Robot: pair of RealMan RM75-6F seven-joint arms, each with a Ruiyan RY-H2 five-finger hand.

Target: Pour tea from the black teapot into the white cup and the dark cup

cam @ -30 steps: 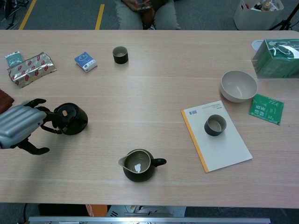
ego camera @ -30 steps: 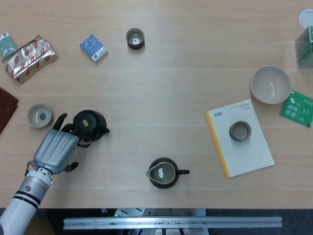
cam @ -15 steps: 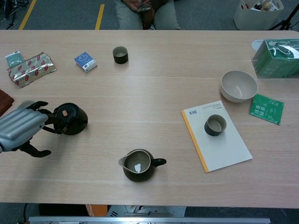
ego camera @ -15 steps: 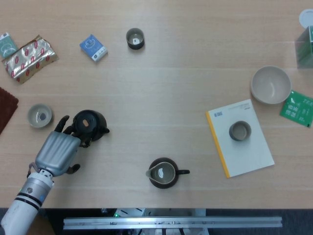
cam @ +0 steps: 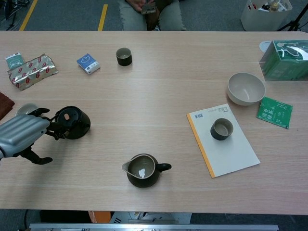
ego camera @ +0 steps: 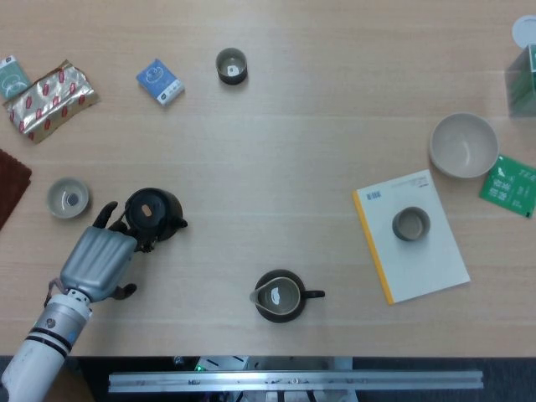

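**A:** Head view first, fingers: dark tips of the left hand reach the near-left side of the black teapot. Grasping or only touching?

**B:** Cannot tell. Chest view has the fingertips at the teapot's handle side, thumb apart and low, contact hidden by the hand itself.

**A:** Teapot upright on the table, spout pointing right, lid on. Right hand?

**B:** Neither view shows it.

**A:** Cups. White cup just left of the teapot, beyond the hand. Dark cup well apart at the far side, beside a blue packet.

**B:** Another dark cup stands on a white booklet with a yellow spine, at the right.

**A:** Dark pitcher near the front edge, spout left, handle right, liquid inside.

**B:** Pale bowl far right, green packet just beside it, green box at the corner. Foil wrapper far left.
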